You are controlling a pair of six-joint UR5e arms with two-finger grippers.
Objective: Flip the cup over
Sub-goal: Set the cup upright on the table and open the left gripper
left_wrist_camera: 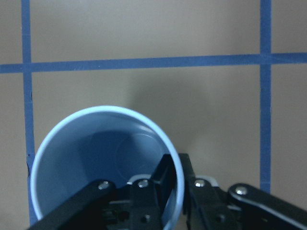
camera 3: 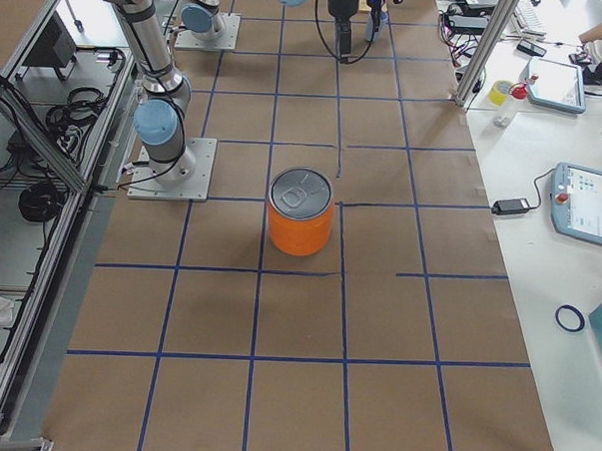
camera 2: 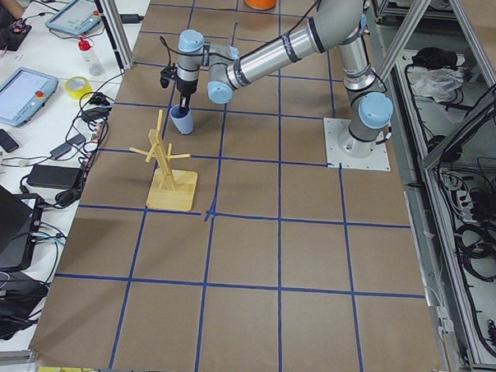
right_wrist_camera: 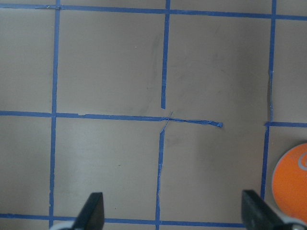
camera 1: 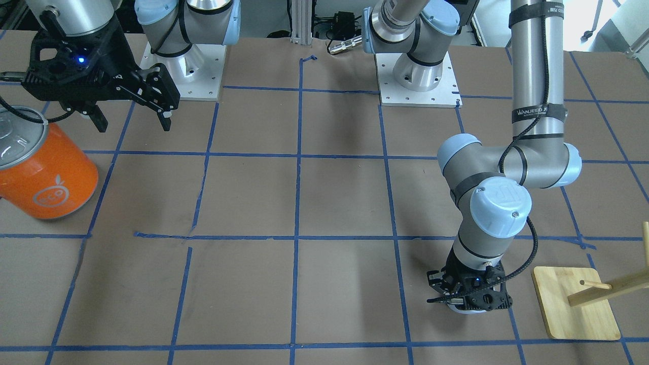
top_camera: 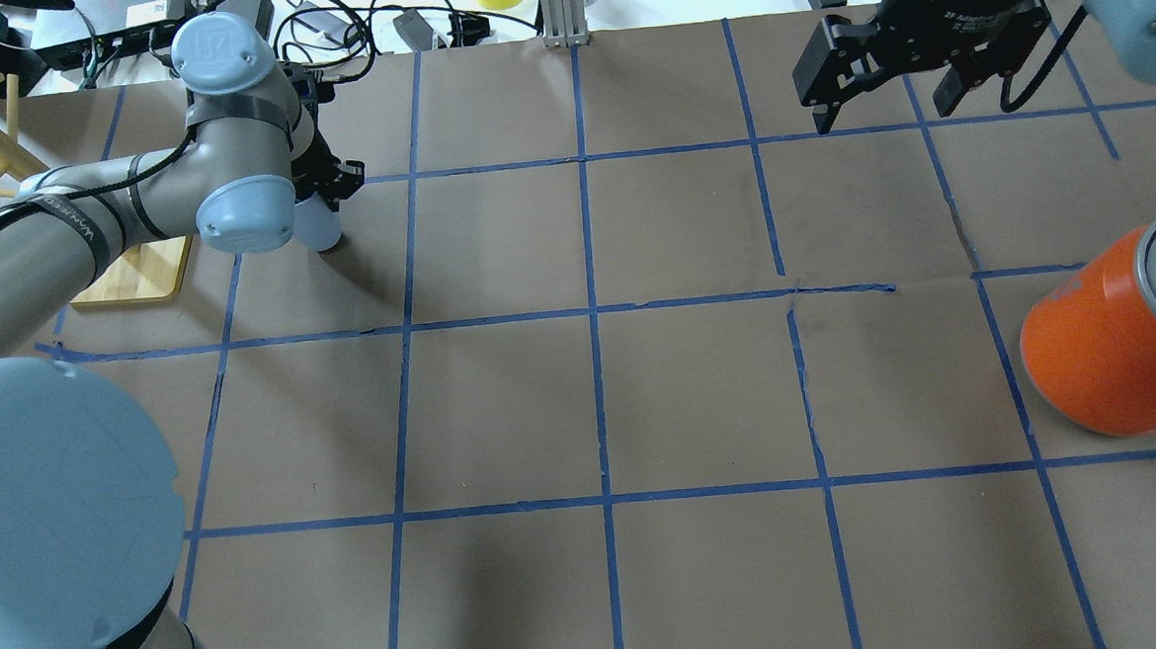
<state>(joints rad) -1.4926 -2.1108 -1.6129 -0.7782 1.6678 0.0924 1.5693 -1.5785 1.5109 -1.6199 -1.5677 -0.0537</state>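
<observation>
The cup (left_wrist_camera: 96, 158) is a small pale blue-white tumbler. It stands upright on the table with its mouth up, and it also shows in the overhead view (top_camera: 319, 229) and the exterior left view (camera 2: 183, 122). My left gripper (left_wrist_camera: 176, 168) points straight down at it and is shut on the rim, one finger inside the cup and one outside. It also shows from the front (camera 1: 464, 299), where it hides most of the cup. My right gripper (top_camera: 883, 111) is open and empty, raised above the table far from the cup, and it also shows from the front (camera 1: 132, 119).
A large orange can (top_camera: 1113, 346) with a silver top stands on the right arm's side, and it also shows from the front (camera 1: 45, 172). A wooden peg rack (camera 1: 575, 304) on a square base stands close beside the cup. Blue tape lines grid the brown table.
</observation>
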